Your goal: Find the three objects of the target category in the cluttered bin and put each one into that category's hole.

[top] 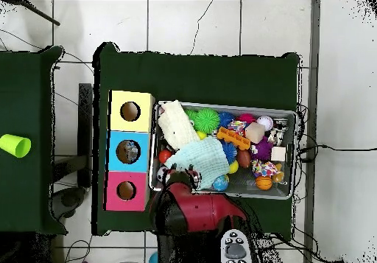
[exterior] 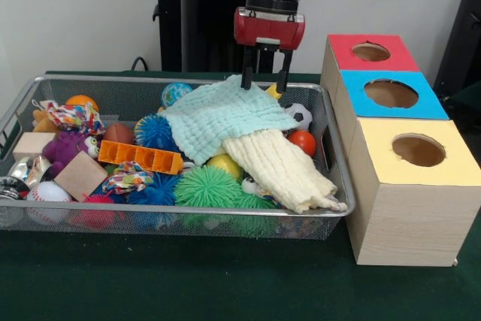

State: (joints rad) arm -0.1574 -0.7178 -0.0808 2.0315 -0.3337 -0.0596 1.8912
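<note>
The wire mesh bin [exterior: 188,214] is full of toys; it also shows in the overhead view [top: 293,153]. A light teal cloth [exterior: 225,114] and a cream cloth [exterior: 282,171] lie on top of the pile. My gripper [exterior: 264,80] hangs over the bin's far side, open, with its fingertips at the teal cloth's far edge and nothing between them. In the overhead view the gripper [top: 180,177] is at the teal cloth [top: 205,157]. The hole [exterior: 391,93] in the blue-topped box is to the right of the bin, and shows from above [top: 129,151].
The red-topped box [exterior: 370,52] and the yellow-topped box [exterior: 418,150] flank the blue one. The bin holds a green spiky ball [exterior: 208,186], blue spiky ball [exterior: 155,131], orange block [exterior: 140,157], wooden cube [exterior: 80,176], red ball [exterior: 303,142] and soccer ball [exterior: 299,115].
</note>
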